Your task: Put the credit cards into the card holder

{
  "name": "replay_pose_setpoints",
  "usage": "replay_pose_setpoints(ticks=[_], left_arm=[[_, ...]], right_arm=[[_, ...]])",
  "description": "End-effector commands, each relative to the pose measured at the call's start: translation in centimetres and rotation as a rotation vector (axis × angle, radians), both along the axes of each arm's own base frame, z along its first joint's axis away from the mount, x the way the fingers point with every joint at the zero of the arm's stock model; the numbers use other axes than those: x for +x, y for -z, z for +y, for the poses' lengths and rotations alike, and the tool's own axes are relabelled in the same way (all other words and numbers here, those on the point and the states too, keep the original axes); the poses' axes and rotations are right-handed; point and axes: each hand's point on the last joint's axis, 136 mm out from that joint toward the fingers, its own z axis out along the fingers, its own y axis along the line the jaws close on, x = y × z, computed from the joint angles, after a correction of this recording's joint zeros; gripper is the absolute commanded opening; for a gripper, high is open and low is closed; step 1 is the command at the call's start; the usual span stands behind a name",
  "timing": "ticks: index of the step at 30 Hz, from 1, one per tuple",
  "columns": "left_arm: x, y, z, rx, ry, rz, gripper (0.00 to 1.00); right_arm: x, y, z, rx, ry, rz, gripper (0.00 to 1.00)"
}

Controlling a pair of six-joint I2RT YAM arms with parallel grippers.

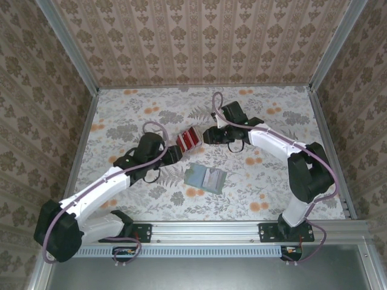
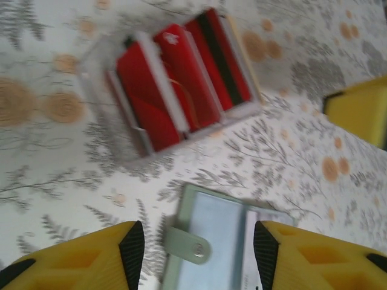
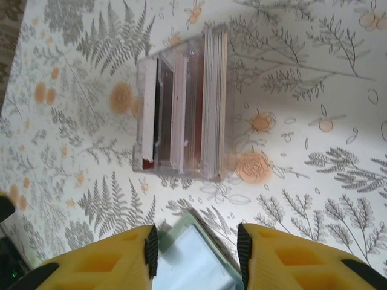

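Left gripper [image 2: 199, 254], yellow-fingered, parted and empty; flat grey-green folding card holder [image 2: 211, 226] lies off to its right, sleeves up to take cards. Thin red credit cards [image 2: 181, 84] ahead, on edge in clear plastic rack [image 2: 100, 54], probably for easy pinching. Right gripper [image 3: 196, 251] also parted, empty, facing the rack

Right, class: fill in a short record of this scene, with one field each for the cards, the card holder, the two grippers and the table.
credit cards: red, standing on edge in a row inside a clear box
card holder: grey-green, lying open and flat on the table, apart from the box and nearer the arm bases
left gripper: open, nothing held, to the left of the clear box
right gripper: open, nothing held, to the right of the clear box
table: covered with a floral cloth
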Motion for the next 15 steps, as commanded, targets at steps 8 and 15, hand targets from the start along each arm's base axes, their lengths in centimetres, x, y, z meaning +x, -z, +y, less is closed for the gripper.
replay_pose_setpoints(ticks=[8, 15], left_arm=[[3.5, 2.0, 1.2, -0.141, 0.022, 0.094, 0.55], [5.4, 3.5, -0.3, -0.163, 0.068, 0.123, 0.55]], right_arm=[[4.3, 1.2, 2.8, 0.035, 0.004, 0.048, 0.47], [5.3, 2.5, 4.1, 0.026, -0.004, 0.073, 0.48]])
